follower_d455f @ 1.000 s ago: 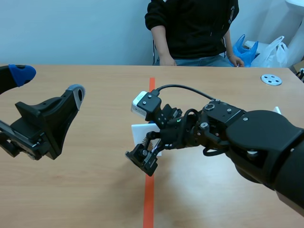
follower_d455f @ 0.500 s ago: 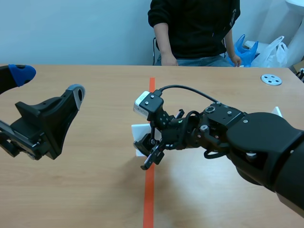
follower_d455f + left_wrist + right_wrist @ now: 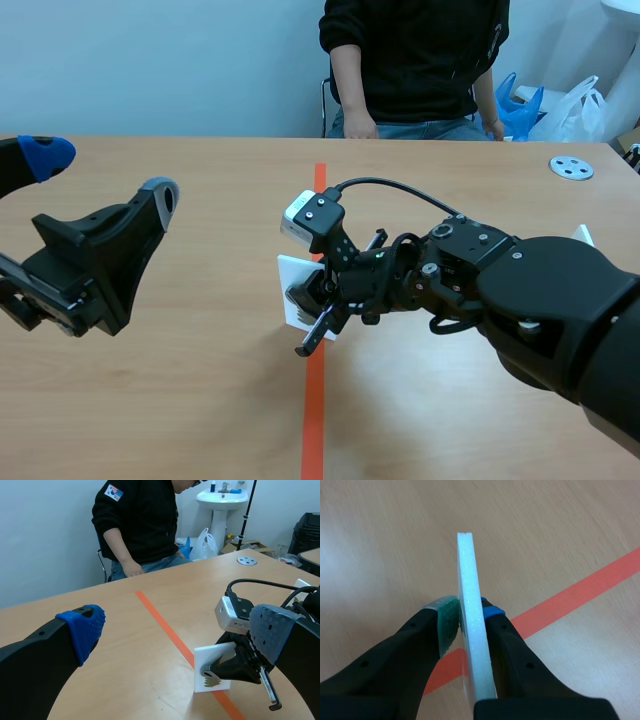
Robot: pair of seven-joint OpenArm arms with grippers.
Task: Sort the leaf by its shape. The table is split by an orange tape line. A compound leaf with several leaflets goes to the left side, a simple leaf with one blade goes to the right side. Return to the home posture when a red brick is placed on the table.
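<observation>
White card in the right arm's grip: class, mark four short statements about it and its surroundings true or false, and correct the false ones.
1. The right end effector is shut on the white card. True.
2. The card lies flat. False: it is held upright at the orange tape line.
3. The left end effector holds a second card. False: it is open and empty.
4. A person sits across the table. True.
</observation>
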